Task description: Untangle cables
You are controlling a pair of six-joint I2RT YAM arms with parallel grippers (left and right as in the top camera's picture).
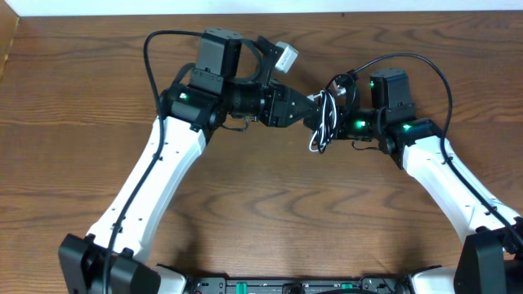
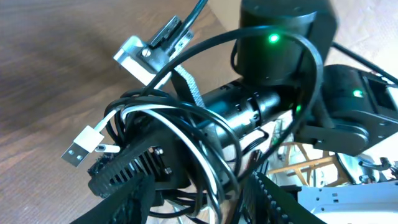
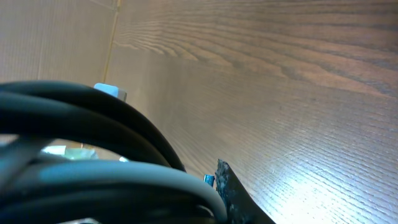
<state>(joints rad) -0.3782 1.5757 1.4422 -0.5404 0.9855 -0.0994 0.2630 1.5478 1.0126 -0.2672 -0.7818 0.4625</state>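
Two coiled cables (image 1: 324, 122) at 1 o'clock were straddled by the wide left gripper (image 1: 316, 112), right gripper (image 1: 337, 114) shut; slow extraction of the white plug (image 2: 79, 149) was advised.

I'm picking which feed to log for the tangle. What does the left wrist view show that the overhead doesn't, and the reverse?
Left wrist only: the white cable's plug up close, and how the black and white loops cross. Overhead only: the left arm and right arm from elbow to wrist. Both: the wound cables between the arms' ends, and the wooden table.
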